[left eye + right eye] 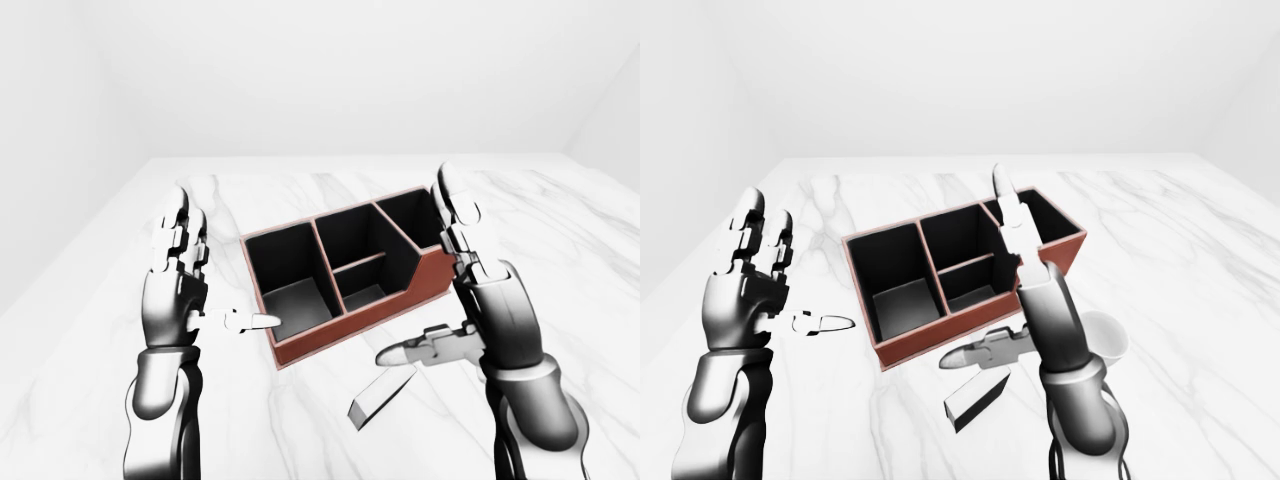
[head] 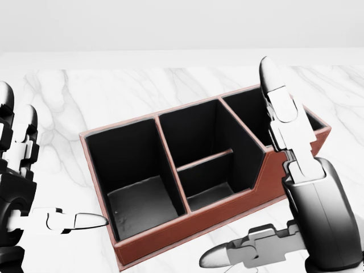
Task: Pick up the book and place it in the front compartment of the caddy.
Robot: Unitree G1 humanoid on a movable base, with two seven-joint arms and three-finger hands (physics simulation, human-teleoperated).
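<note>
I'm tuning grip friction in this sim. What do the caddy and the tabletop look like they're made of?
The caddy looks like matte reddish-brown leather or leatherette: soft sheen, paler piped edges, flat black lining. The tabletop looks like polished white marble, going by its grey veining. Both are simulator renders, so this is only appearance.

Bench (image 1: pixel 560 230): white marble with thin grey veining. Caddy (image 1: pixel 300 347): reddish-brown outside and rim, black inside all compartments. Book (image 1: pixel 976 398): white cover, dark grey edge. Cup (image 1: pixel 1108 338): plain white. Left hand (image 1: pixel 178 290): glossy black-to-silver body, white finger segments. Right hand (image 1: pixel 478 300): same black, silver and white. Walls plain white, no pattern.
</note>
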